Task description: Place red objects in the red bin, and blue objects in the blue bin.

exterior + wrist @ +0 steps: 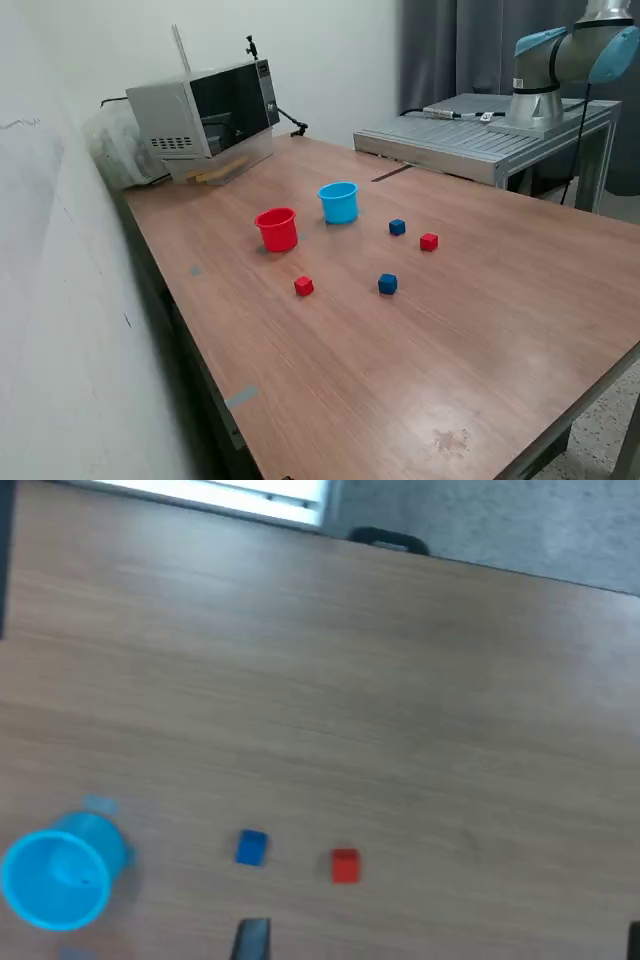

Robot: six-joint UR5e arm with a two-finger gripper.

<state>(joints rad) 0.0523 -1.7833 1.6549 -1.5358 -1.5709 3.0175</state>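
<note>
Two dark fingertips show in the wrist view, and the jaws are wide apart. A blue cube (251, 847) lies just ahead of one fingertip, a red cube (345, 865) beside that, the blue cup (60, 875) farther off, all on the table (400, 700).

The red cup (277, 229) stands beside the blue cup, with another red cube (303, 286) and blue cube (387, 284) nearby.

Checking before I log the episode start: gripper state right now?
Gripper: open. Two dark fingertips show at the wrist view's edges, nothing seen between them; all four cubes lie on the table.
</note>
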